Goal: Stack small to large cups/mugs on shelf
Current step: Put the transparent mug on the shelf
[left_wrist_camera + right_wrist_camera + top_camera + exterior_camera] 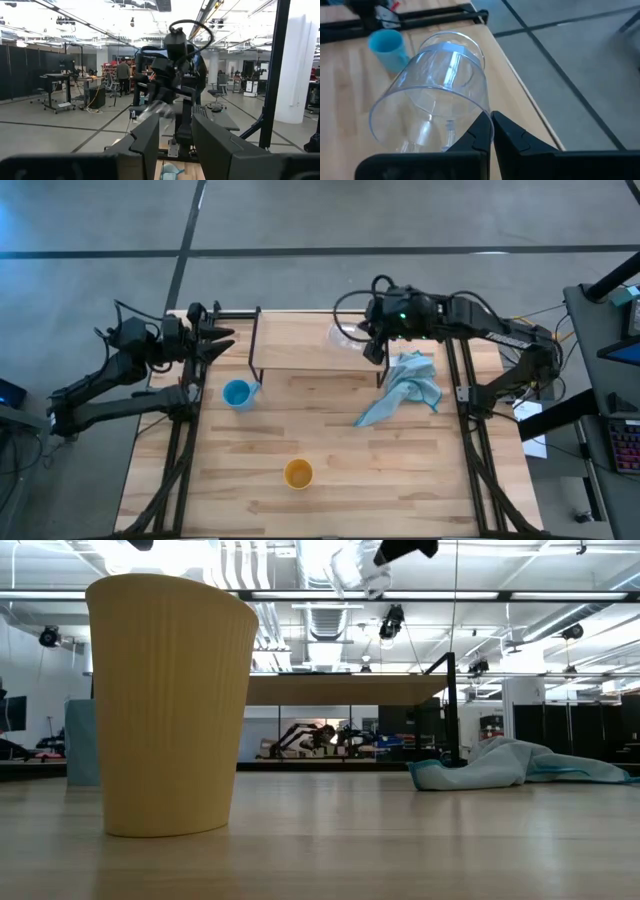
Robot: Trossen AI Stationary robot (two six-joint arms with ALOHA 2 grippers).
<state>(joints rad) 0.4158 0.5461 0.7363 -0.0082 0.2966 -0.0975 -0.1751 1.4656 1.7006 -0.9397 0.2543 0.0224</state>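
The clear cup (345,337) (432,85) hangs in my right gripper (368,346) (491,125), high above the shelf (310,345) (340,690); in the low view the cup (360,570) sits near the top edge. The light blue mug (238,394) (387,47) stands on its base on the tabletop, just in front of the shelf's left end. The orange-yellow cup (298,474) (170,705) stands upright near the table's near edge. My left gripper (217,340) (175,135) is open and waits at the table's left edge, touching nothing. My right gripper pinches the clear cup's wall at its rim (482,111), apparently one finger inside the mouth and one outside. The fingers come from the table's right side, slanting down. The cup is lifted clear of the shelf and tilted, its base (452,45) pointing toward the table's left.
A crumpled light blue cloth (405,385) (510,765) lies on the table right of centre, by the shelf's right legs (452,710). Open tabletop lies between the mug, the orange-yellow cup and the cloth. Black frame rails (470,430) run along both table sides.
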